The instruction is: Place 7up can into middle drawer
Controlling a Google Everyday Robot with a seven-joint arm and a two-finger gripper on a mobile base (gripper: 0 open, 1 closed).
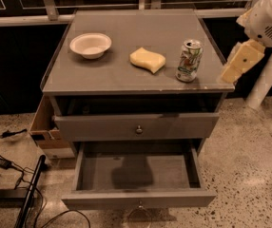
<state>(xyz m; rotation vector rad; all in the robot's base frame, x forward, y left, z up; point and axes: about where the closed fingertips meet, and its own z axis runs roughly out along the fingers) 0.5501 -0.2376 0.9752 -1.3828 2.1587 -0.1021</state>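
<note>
The 7up can (189, 61) stands upright near the right front corner of the grey cabinet top (126, 77). It is pale with green and red print and a silver top. The middle drawer (138, 197) is pulled out below, and its flat grey floor is bare. My gripper (238, 61) hangs from the white arm (268, 19) just off the cabinet's right edge. It is level with the can, a short way to its right, and apart from it.
A yellow sponge (148, 60) lies left of the can and a white bowl (91, 45) sits at the top's left. The upper knobbed drawer (138, 126) is shut. A cardboard box (46, 132) and cables (12, 175) are on the floor to the left. A white pole (268, 75) stands to the right.
</note>
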